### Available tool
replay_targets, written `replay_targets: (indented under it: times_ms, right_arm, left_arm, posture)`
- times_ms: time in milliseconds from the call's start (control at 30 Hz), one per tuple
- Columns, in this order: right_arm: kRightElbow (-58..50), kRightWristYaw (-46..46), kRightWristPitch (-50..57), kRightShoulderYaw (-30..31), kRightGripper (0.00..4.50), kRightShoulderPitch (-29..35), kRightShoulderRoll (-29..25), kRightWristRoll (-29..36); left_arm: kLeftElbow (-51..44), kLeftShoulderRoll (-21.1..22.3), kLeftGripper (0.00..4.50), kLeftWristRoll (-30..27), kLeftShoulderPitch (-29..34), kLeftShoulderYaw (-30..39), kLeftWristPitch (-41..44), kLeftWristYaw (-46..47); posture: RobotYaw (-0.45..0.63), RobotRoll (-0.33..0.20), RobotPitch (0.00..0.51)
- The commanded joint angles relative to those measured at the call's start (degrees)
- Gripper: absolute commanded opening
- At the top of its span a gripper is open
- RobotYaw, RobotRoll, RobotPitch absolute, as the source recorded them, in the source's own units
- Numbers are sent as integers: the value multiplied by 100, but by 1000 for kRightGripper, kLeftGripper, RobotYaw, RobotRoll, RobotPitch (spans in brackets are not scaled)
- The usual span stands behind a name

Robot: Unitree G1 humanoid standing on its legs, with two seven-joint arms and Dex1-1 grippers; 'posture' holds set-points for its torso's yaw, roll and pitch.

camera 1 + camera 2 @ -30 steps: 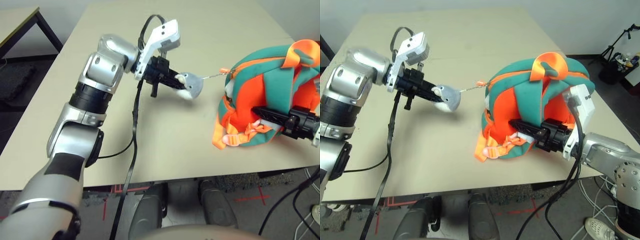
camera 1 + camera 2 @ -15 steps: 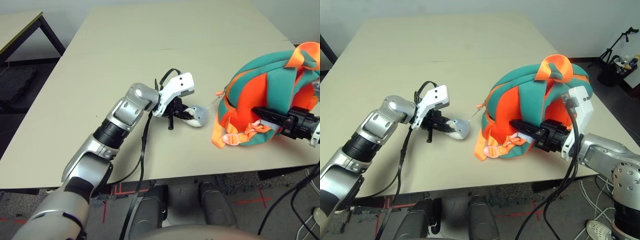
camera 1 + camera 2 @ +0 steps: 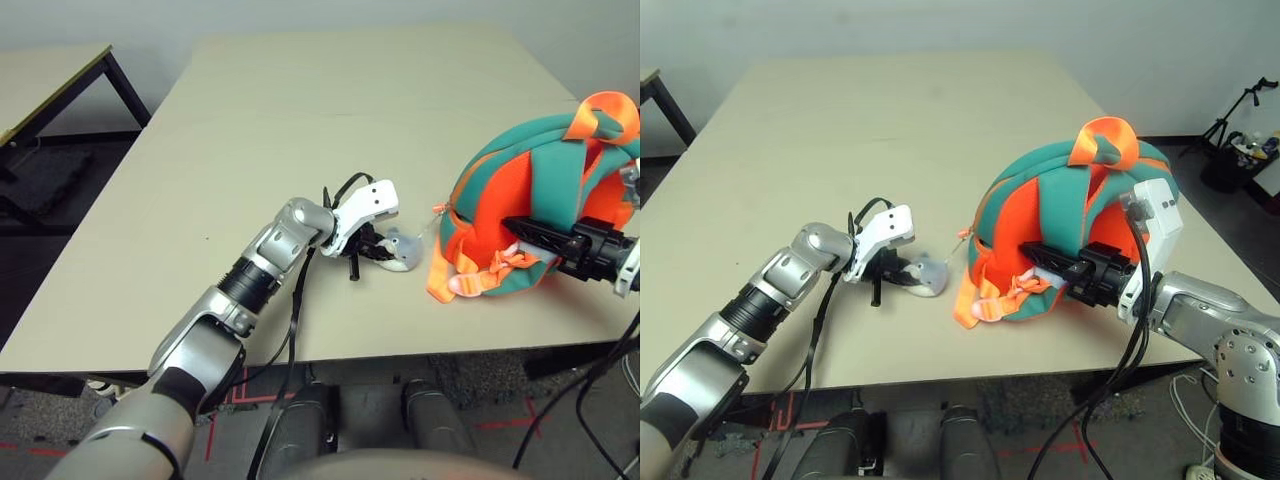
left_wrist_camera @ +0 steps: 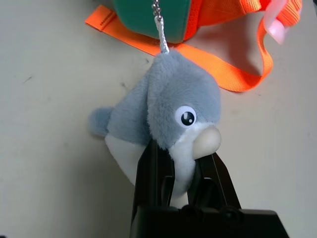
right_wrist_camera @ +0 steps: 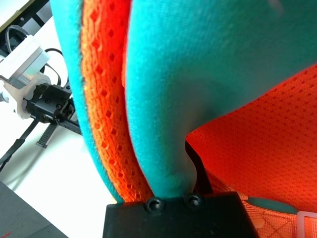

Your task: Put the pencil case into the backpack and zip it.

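the left gripper (image 4: 181, 171) pinches the plush toy (image 4: 163, 116) on the counter (image 3: 300, 120); the right gripper (image 3: 1040, 258) clamps the backpack (image 3: 1065, 215) at right. a tug could snap the chain (image 4: 159, 25) (pencil case unseen).

Bare table (image 3: 300, 110) — beyond backpack (image 3: 520, 200).

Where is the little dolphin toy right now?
The plush dolphin lies on the table, pinched in the left pincer, just left of the backpack and joined to it by a thin chain.
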Motion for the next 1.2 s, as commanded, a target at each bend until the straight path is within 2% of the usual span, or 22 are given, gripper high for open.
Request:
replay_targets:
  times_ms: [33, 67, 167, 233, 300, 433, 500, 567, 633, 700, 767, 833, 967, 1200]
  right_arm:
    - [-10, 57, 86, 66, 106, -54, -79, 18]
    - [-40, 86, 160, 48, 456, -76, -174, 54]
    - [-52, 241, 409, -57, 1426, -157, -557, 182]
    - [-15, 423, 614, -155, 2026, -197, -921, 279]
    - [-2, 667, 869, -347, 2592, -164, -1312, 447]
    - [85, 1283, 1602, -995, 3841, 41, -2139, 868]
    - [193, 1677, 2112, -1516, 4372, 262, -2510, 1020]
    - [247, 1901, 2388, -1849, 4444, 449, -2673, 1035]
    - [407, 2278, 2567, -2432, 4444, 1200, -2857, 433]
    - [547, 2641, 2394, -2827, 4444, 1938, -2963, -220]
    - [959, 2765, 1785, -2862, 4444, 2300, -2963, -879]
    - [1381, 2809, 1241, -2748, 4444, 2389, -2944, -1381]
    - [2207, 2239, 230, -1979, 4444, 1660, -2789, -2052]
    - [2819, 1620, -563, -1096, 4444, 793, -2246, -2682]
  left_arm:
    - [171, -82, 258, -177, 358, 108, 738, 99]
    - [-113, -109, 1007, -392, 332, 328, 1028, 95]
    - [-996, 7, 1919, -990, 244, 797, 1947, -3]
    - [-1604, 281, 2546, -1490, 183, 1084, 2690, -169]
    - [-2132, 676, 3132, -2004, 129, 1386, 3376, -332]
    - [-2814, 1729, 4454, -2989, 111, 2003, 4463, -730]
    - [-2979, 2321, 4500, -3447, 169, 2365, 4902, -929]
    - [-3030, 2620, 4500, -3740, 236, 2585, 5119, -915]
    - [-2692, 2881, 4500, -3600, 467, 3010, 4953, -548]
    - [-2454, 2962, 4500, -3399, 618, 3248, 4676, -145]
    - [-2070, 2678, 4500, -3130, 591, 3584, 4237, 575]
    - [-1772, 2419, 4500, -2919, 605, 3817, 3841, 1159]
    - [-1183, 2047, 4500, -2237, 884, 3926, 2449, 2173]
    - [-896, 1356, 4500, -2048, 885, 4326, 1211, 3239]
  posture:
    - [-12, 0, 133]
    - [-12, 0, 133]
    - [-6, 0, 136]
    - [-6, 0, 136]
    - [1, 0, 143]
    - [15, 0, 158]
    - [17, 0, 162]
    - [23, 0, 168]
    - [25, 0, 171]
    - [24, 0, 171]
    - [25, 0, 172]
    - [29, 0, 170]
    - [33, 0, 167]
    - [48, 0, 166]
